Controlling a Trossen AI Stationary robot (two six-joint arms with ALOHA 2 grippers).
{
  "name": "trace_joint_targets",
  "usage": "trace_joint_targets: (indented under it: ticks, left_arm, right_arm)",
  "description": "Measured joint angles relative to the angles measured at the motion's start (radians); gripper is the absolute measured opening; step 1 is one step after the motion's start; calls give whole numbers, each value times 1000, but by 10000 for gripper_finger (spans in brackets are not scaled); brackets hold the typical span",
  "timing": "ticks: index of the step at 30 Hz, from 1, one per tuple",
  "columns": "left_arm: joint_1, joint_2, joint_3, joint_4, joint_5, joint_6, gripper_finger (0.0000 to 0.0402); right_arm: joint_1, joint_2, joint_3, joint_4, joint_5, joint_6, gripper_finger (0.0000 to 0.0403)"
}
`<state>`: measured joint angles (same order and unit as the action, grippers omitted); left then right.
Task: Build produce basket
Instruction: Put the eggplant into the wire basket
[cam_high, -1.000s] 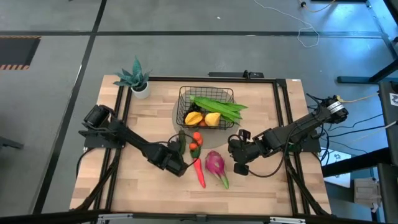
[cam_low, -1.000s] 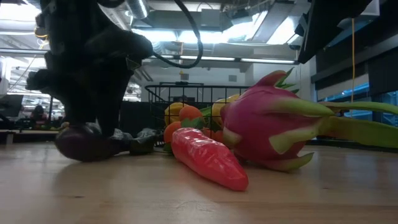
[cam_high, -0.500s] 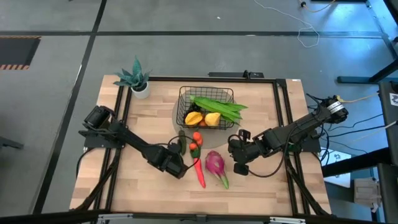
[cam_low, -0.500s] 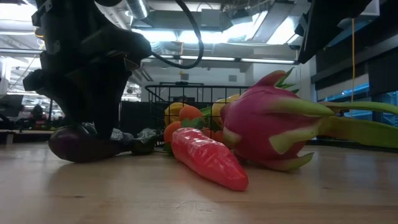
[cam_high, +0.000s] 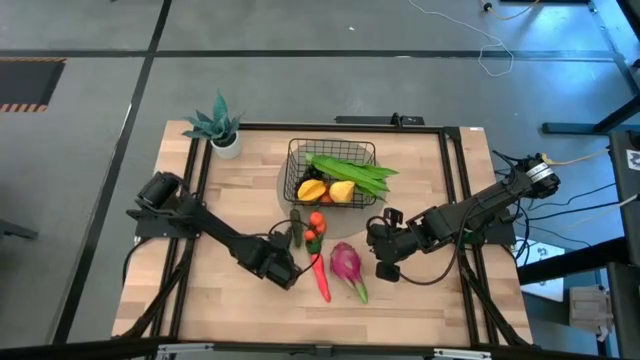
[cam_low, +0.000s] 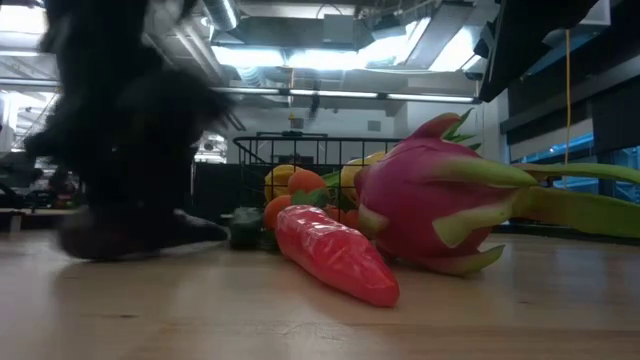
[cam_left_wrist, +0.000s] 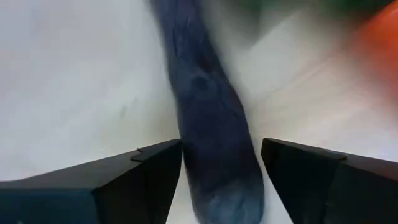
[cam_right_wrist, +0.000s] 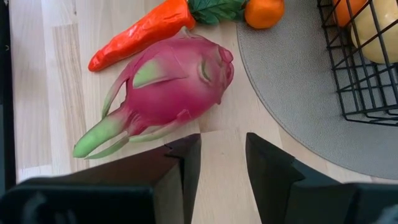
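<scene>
**Desk:** Shifted a little toward the near worktop edge, the left pincer now straddles the purple eggplant, its dark fingers spread wider than a second ago, a gap showing on either side. What does that mean for the job?

**Photographer:** Judging by the spread, the eggplant lies loose on the wood, not gripped; either a fresh grasp is being set up or it was just let go. It is well short of the basket.

**Desk:** And the rest of the produce?

**Photographer:** Long green bean pods and a yellow mango sit inside the black wire mesh, which rests on a grey round mat. Outside it, an orange, a glossy, crinkled carrot and a pink dragon fruit with green leafy scales lie on pale wood.

**Desk:** The other arm?

**Photographer:** The right pincer hovers just beside the dragon fruit, fingers part-way apart, holding nothing.
</scene>
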<state>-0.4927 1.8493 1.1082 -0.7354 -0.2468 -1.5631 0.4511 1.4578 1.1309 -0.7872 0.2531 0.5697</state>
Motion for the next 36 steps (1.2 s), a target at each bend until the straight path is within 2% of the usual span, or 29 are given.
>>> trace_joint_targets:
  ticks: [5,12,16,22,24,28,33,36]
  left_arm:
    - [-5,9,1,-7,-4,-4,233]
    - [-8,18,2,-8,-5,3,222]
    - [-3,17,3,-12,28,32,194]
    - [0,-14,9,-12,90,49,130]
    - [-4,-37,33,-24,128,50,119]
    - [-22,-98,102,-55,132,125,117]
    - [-33,-176,217,-167,77,299,117]
    - [-15,-220,289,-171,-55,456,117]
  right_arm:
    - [2,0,0,-2,9,-2,116]
    - [4,0,-14,-1,14,-2,116]
    - [4,0,-25,-1,15,-2,116]
    - [4,0,-25,0,8,5,116]
    - [4,0,-25,0,8,6,116]
    - [4,0,-25,0,8,4,116]
    - [4,0,-25,-2,7,2,116]
    - [4,0,-25,-2,7,2,116]
